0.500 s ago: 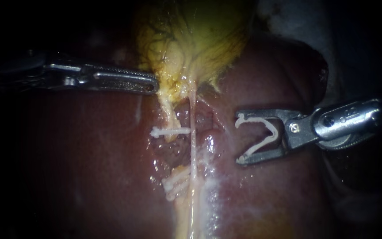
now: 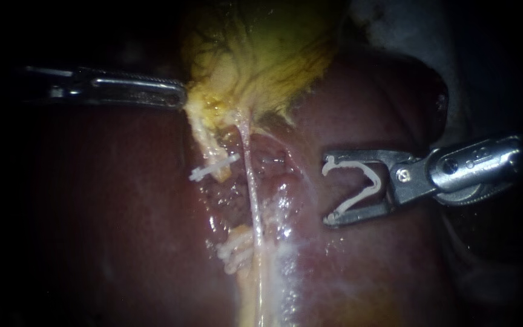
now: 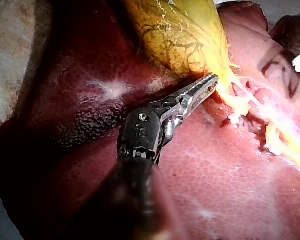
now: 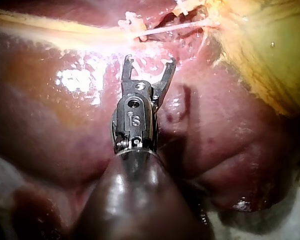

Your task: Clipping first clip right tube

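Sideways, at 3 o'clock of the right tube (image 2: pixel 250 181) and clear of it, the open clip (image 2: pixel 358 197) lies along 3-to-9, mouth toward 9, gripped in the right instrument's (image 2: pixel 328 189) claw. The left instrument's (image 2: pixel 174 97) claw clamps the gallbladder's (image 2: pixel 261 54) edge.

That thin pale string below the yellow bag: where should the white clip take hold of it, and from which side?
On the bare middle of the thin pale right tube, between the yellowish gallbladder and the white clips lower down: there it runs taut and straight. Come from the right, squarely across it; the right instrument carries an open white V-shaped clip facing that way.
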Controlling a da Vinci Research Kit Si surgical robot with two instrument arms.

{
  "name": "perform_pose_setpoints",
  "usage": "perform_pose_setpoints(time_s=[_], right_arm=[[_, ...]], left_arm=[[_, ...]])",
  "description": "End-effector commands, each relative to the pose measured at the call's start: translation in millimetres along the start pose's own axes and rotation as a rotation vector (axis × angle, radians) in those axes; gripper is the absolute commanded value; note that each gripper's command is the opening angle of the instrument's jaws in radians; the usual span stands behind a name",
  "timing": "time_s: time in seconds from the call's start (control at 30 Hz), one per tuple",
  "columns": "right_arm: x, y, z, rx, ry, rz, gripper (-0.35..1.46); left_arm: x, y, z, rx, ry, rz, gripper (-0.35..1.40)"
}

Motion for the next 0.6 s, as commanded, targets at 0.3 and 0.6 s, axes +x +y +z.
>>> perform_pose_setpoints(time_s=[0.3, 0.6], right_arm=[[-0.9, 0.4, 2.5, 0.197, 0.013, 0.100, 0.56], [-5.1, 0.0, 7.3, 0.309, 0.091, 0.275, 0.56]], left_arm=[[0.0, -0.1, 0.3, -0.003, -0.004, 0.002, -0.35], [0.0, -0.1, 0.3, -0.003, -0.004, 0.002, -0.35]])
